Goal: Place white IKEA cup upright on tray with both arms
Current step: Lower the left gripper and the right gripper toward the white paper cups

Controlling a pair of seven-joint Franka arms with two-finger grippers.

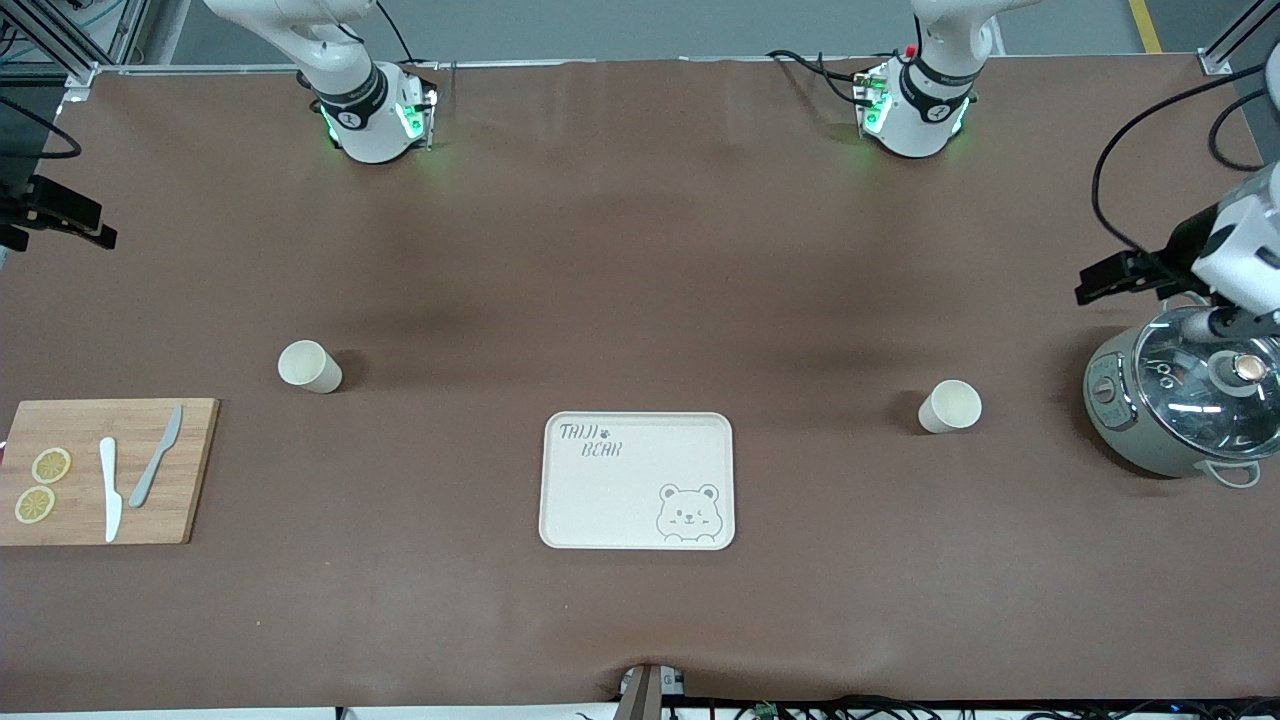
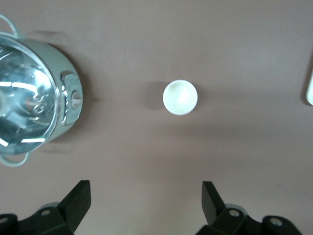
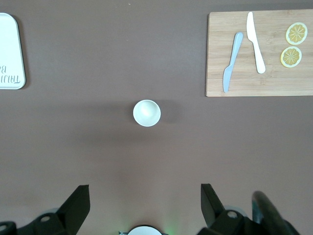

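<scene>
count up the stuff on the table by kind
cups: 2
tray: 1
cutting board: 1
knives: 2
lemon slices: 2
rice cooker: 1
total: 9

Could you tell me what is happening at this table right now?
Nothing is held yet. The left claw and right claw are both open, each up over its own upright white cup. The tray lies bare between the two cups, nearer the front camera.
</scene>
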